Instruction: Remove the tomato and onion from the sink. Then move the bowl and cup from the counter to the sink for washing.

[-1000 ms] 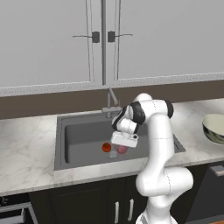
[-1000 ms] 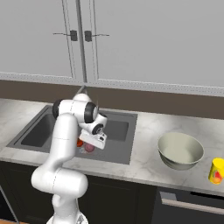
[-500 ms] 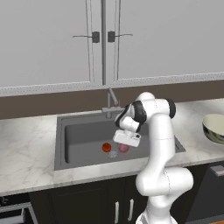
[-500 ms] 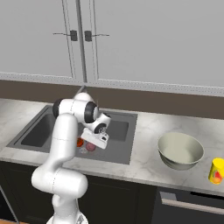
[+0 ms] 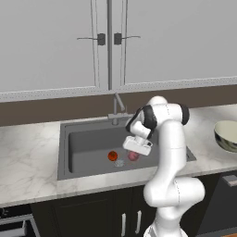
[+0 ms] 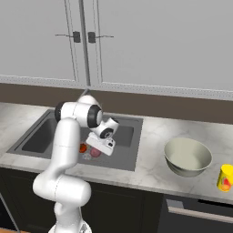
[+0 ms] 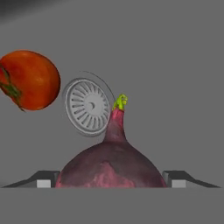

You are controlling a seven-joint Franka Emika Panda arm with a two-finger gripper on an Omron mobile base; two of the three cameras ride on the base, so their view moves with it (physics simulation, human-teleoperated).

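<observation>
White marble-look counter (image 5: 28, 157) with grey veins, running above dark cabinets (image 5: 83, 217), under a brown backsplash and pale grey wall cupboards (image 5: 111, 41) with small dark handles. Set into the counter: dark grey sink (image 5: 83, 143), grey faucet (image 5: 118, 109) at its back edge, round metal drain (image 7: 87, 105) on the basin floor.

Inside the sink, near its front edge: tomato (image 5: 112, 156), glossy orange-red, just left of the drain; onion (image 5: 133, 156), pink-red with a small green tip, just right of it. In the hand view, onion (image 7: 111, 164) large and low between the two fingertips (image 7: 41, 180), tomato (image 7: 30, 79) off to the upper left, apart from the onion. Gripper (image 7: 111, 183) lowered into the basin, spread wide to either side of the onion, clamped on it.

On the counter right of the sink: bowl (image 6: 188, 157), cream-white inside and greenish-grey outside, well apart from the basin. Near the counter's front right: cup (image 6: 225, 177), small, yellow, red-orange mark on its side.

White arm standing before the right part of the sink, covering that corner in the left base view; hand partly covering the onion in both base views. Bowl (image 5: 227, 135) cut off at the right border of the left base view. Cup cut by the right border of the right base view.
</observation>
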